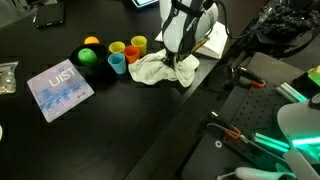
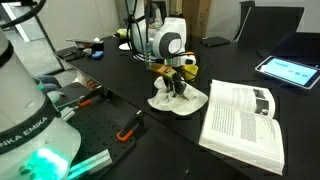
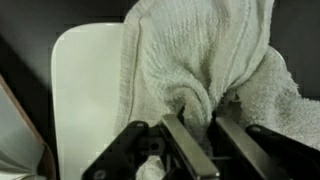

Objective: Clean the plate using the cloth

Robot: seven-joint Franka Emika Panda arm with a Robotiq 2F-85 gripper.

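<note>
We see the gripper [image 3: 203, 120] clamped on a bunched fold of the cloth [image 3: 205, 50], which lies over the right part of the white plate [image 3: 85, 90], presumably so a drag wipes it. The exterior views also show that pinch; in an exterior view the cloth's loose end lies near the cups [image 1: 125, 55].

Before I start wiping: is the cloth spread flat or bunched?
Bunched. Wrist view: the cloth gathers into folds at the end effector, leaving part of the plate bare.
</note>
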